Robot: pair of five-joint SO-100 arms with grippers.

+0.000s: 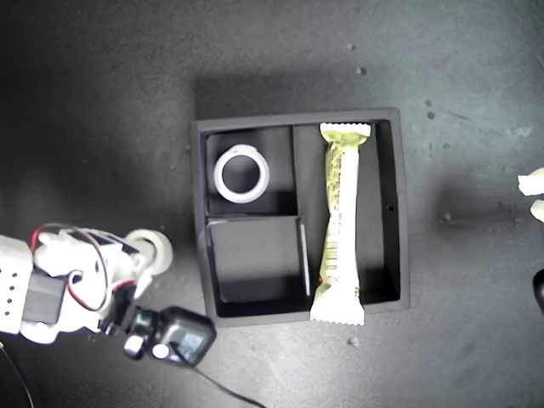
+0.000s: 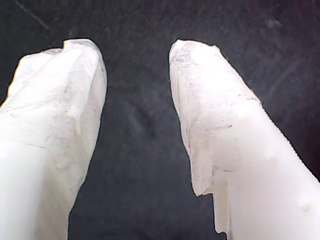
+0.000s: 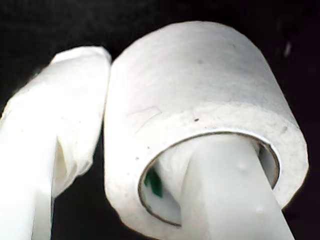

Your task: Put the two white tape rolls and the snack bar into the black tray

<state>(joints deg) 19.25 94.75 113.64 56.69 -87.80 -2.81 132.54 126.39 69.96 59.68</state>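
The black tray (image 1: 255, 265) lies in the middle of the exterior view. One white tape roll (image 1: 241, 173) rests flat in its small far compartment. The snack bar (image 1: 340, 223) lies lengthwise in the long compartment toward the exterior view's right. The other white tape roll (image 1: 158, 246) (image 3: 200, 75) is outside the tray, just off its side toward the exterior view's left. My second gripper (image 1: 151, 257) (image 3: 130, 115) is shut on it, one finger through the hole and one outside the wall. My first gripper (image 1: 534, 195) (image 2: 135, 50) is open at the exterior view's right edge, with nothing between its fingers.
The second arm's white body, red and black wires and black wrist camera (image 1: 183, 336) fill the exterior view's lower left. The tray's near small compartment holds nothing. The dark tabletop (image 1: 102, 102) around the tray carries only small white specks.
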